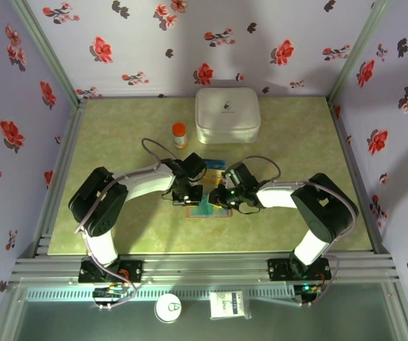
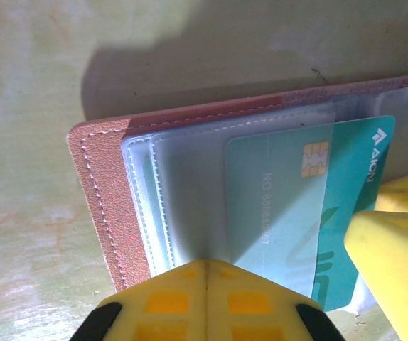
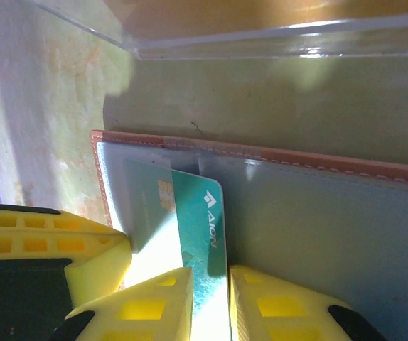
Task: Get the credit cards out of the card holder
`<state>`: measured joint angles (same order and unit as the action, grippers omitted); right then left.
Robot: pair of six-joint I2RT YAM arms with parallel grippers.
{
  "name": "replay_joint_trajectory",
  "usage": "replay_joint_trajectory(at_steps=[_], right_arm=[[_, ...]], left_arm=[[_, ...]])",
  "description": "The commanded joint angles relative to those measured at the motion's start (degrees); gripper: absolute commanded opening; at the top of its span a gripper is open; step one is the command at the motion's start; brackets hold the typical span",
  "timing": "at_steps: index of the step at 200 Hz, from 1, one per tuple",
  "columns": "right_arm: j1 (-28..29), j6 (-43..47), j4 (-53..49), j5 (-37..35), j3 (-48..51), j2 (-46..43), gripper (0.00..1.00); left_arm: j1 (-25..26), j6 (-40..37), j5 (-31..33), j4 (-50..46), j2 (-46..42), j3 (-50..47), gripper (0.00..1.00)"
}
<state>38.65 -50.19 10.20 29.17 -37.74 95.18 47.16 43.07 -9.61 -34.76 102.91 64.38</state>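
**Left gripper**: jaws fully closed with nothing between them, tip pressed on the open card holder directly beneath. Judged to be a hold-down, pinning the holder against the pull.

**Right gripper**: jaws nearly together, with the teal card running between them. Whether it is firmly pinched cannot be told.

**Card:** partly out of its clear sleeve, just ahead of the right fingertips and beside the left tip.

**Clear sheet**: beyond the holder, apart from both tools.

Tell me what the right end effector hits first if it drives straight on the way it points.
Most likely the teal card between the right end effector's fingers, then the card holder under it; farther on, bare table and a clear sheet. Depth is unclear.
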Motion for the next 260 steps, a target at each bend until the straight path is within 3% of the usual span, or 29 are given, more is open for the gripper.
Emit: replay_joint_trajectory(at_steps=[1,37,96,223,260], right_arm=[[-0.72,-1.09,3.41,2.26,1.82,2.15,0.18],[-1.72,-2.50,8.14,4.59,3.66,3.35,0.15],[-2.53,-1.35,6.07,3.80,4.16,1.02,0.10],[-3.41,7.66,-16.46,-2.60,-1.07,-10.12,0.05],[-3.41,14.79,-27.84,-5.49,-6.56,-11.63,0.04]], left_arm=[[0.33,-0.37,-0.18,-1.80,1.35,0.66,0.00],[0.30,-0.22,-0.06,-1.97,1.46,0.82,0.00],[0.22,-0.27,0.38,-2.66,1.32,0.92,0.00],[-0.05,-0.37,0.29,-2.52,-0.55,1.54,0.00],[-0.05,0.12,0.47,-2.02,-2.74,1.89,0.00]])
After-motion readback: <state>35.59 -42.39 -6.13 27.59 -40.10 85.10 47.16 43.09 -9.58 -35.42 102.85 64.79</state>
